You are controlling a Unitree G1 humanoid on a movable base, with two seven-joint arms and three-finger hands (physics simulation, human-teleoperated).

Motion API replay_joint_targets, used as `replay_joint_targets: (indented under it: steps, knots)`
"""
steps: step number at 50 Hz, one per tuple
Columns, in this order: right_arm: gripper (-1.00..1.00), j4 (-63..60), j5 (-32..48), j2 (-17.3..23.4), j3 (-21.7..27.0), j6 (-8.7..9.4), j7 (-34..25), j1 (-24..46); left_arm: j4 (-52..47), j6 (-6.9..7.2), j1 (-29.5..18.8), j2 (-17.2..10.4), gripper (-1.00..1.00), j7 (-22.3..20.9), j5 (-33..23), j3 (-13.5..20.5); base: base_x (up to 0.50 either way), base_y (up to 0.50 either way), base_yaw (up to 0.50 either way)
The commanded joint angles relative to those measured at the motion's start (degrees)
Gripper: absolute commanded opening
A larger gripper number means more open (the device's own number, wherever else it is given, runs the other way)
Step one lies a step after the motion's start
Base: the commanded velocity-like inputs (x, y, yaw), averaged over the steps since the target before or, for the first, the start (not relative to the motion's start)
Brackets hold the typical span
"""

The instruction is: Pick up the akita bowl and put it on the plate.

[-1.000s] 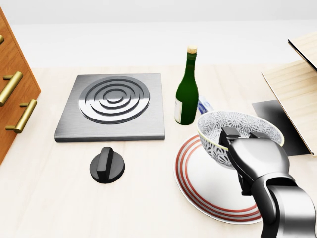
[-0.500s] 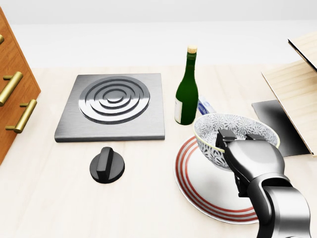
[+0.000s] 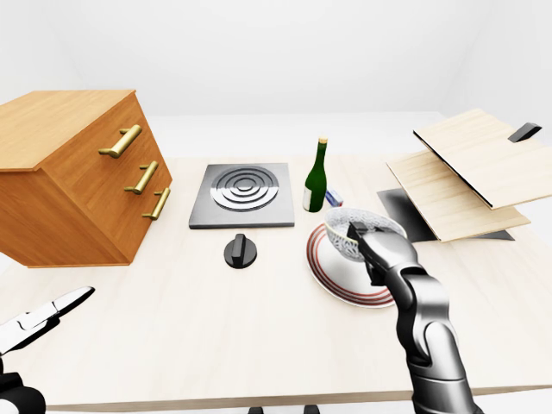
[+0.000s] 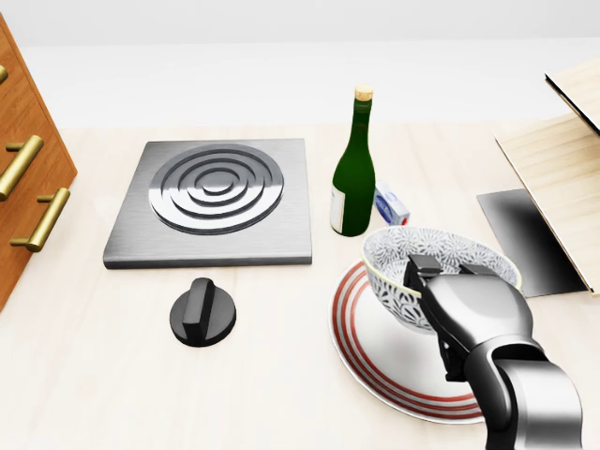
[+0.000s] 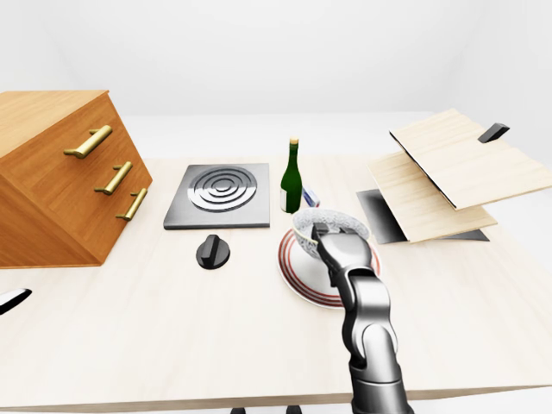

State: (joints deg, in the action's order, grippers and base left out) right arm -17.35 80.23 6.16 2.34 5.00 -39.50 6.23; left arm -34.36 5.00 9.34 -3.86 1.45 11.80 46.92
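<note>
Clamping akita bowl point(image 4: 392, 281): right robot hand point(image 4: 447, 270); head view misses splayed left robot hand point(image 3: 39, 321)

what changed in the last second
The right hand, still gripping the bowl by its rim, lowered it slightly down and left in the head view, toward the plate. The bottle, stove, knob and plate stayed put.

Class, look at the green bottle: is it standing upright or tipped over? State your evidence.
Upright. The green bottle stands on its base on the table, its capped neck pointing straight up.
</note>
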Motion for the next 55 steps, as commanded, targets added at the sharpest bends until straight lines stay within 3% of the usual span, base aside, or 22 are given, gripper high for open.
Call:
replay_joint_targets:
  steps: [1,7,23,55]
  knots:
    - [-1.0,3.78,-0.45,-0.03,-0.37,0.0,3.96,-0.24,-0.07,0.0,-0.03,-0.05,1.0,0.25,-0.09,-0.19,0.0,0.0,0.0]
    - [-1.0,5.63,-0.97,0.08,-0.79,0.0,7.08,-0.51,-0.98,0.0,-0.04,0.01,1.0,0.28,-0.03,0.06,0.0,0.0,0.0]
    - [-1.0,4.36,-0.09,0.38,-0.72,0.0,6.52,-0.59,-2.23,0.0,-0.03,0.1,1.0,0.1,0.19,0.53,0.0,0.0,0.0]
    - [-1.0,8.81,-0.29,0.92,-0.71,0.0,10.72,-1.48,-3.3,0.0,-0.12,0.15,1.0,0.07,0.36,0.94,0.0,0.0,0.0]
